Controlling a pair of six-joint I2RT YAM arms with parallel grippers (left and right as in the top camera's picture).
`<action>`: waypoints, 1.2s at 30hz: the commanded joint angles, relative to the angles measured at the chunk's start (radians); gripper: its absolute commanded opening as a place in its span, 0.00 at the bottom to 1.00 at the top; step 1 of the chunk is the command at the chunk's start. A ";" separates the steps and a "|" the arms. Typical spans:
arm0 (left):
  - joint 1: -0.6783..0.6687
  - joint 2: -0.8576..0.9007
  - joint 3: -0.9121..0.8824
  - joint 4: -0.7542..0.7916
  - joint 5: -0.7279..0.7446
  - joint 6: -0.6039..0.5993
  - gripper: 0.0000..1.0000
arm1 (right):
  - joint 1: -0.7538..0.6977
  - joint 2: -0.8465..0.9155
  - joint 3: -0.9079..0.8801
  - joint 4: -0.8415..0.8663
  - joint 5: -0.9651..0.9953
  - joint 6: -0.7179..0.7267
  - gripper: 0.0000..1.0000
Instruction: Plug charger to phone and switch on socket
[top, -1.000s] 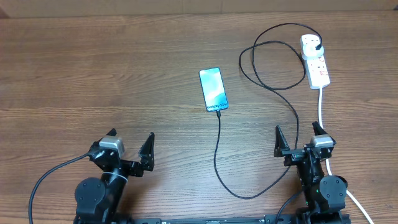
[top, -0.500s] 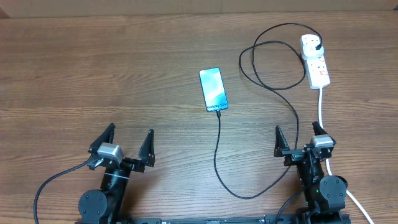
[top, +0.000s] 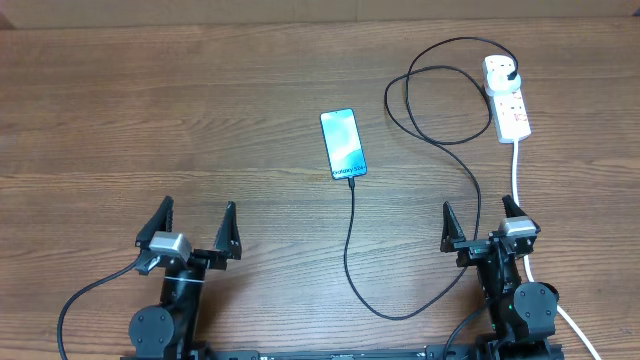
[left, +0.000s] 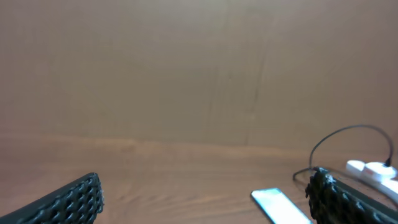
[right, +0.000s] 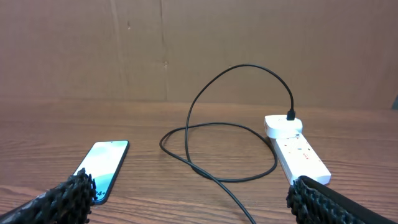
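The phone (top: 343, 143) lies flat mid-table with its light blue screen up; it also shows in the left wrist view (left: 280, 205) and the right wrist view (right: 102, 163). The charger cable (top: 352, 250) runs from the phone's near end, loops round and ends at a black plug in the white socket strip (top: 506, 98) at the far right, which also shows in the right wrist view (right: 297, 150). My left gripper (top: 194, 230) is open and empty near the front left. My right gripper (top: 482, 224) is open and empty at the front right.
The strip's thick white lead (top: 517, 175) runs down the right side past my right arm. A brown cardboard wall (right: 199, 50) stands behind the wooden table (top: 150, 110).
My left gripper has swung from tilted to facing straight ahead and moved slightly left. The right arm, phone, cable and strip have not moved.
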 joint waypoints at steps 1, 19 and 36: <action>0.010 -0.012 -0.007 -0.060 -0.062 0.015 1.00 | 0.005 -0.011 -0.011 0.006 0.002 0.000 1.00; 0.010 -0.012 -0.007 -0.228 -0.091 0.107 1.00 | 0.005 -0.011 -0.011 0.006 0.002 0.000 1.00; 0.008 -0.012 -0.007 -0.230 -0.097 0.235 1.00 | 0.005 -0.011 -0.011 0.006 0.002 0.000 1.00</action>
